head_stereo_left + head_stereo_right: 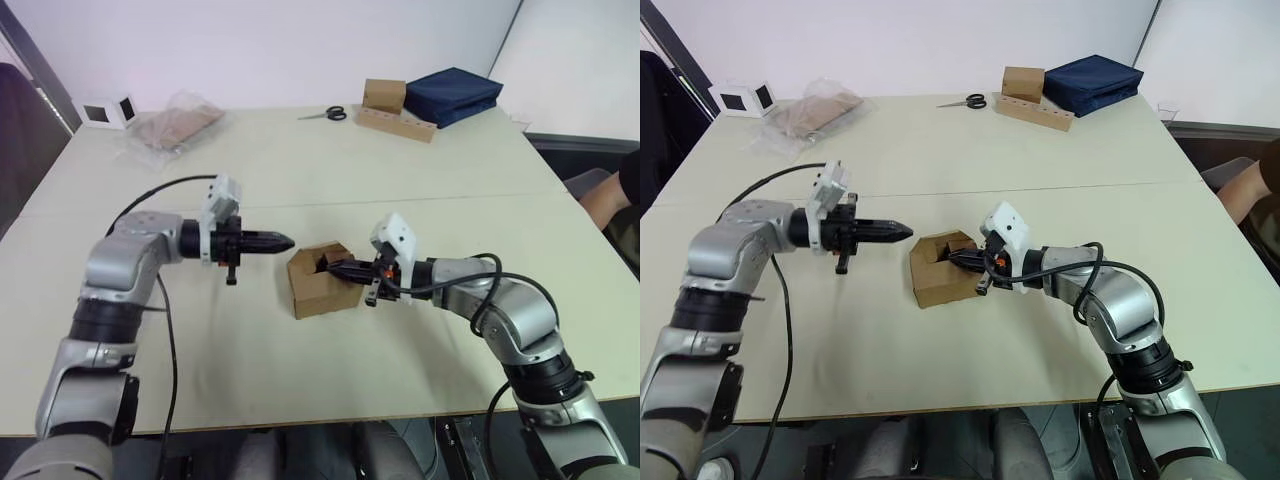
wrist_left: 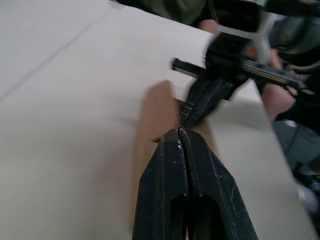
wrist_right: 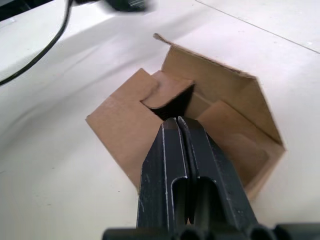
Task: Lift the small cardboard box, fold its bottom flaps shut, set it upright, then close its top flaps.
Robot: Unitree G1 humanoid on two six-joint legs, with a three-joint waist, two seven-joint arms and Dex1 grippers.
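The small cardboard box (image 1: 316, 288) stands on the table's middle with its open end up. Its top flaps (image 3: 167, 90) are partly folded inward, and one panel (image 3: 210, 75) still stands up on the far side. The end holding the bottom flaps rests on the table and is hidden. My right gripper (image 1: 335, 265) is shut, and its tip sits at the opening over the inward flaps (image 3: 176, 120). My left gripper (image 1: 285, 241) is shut too. It hovers just left of the box, level with the upper rim, apart from it.
At the table's back stand a squarer brown box (image 1: 384, 95) on a long cardboard strip (image 1: 395, 123), scissors (image 1: 327, 113), a navy bag (image 1: 455, 95) and a clear plastic bag of cardboard (image 1: 175, 125). A person's arm (image 1: 605, 200) shows at the right edge.
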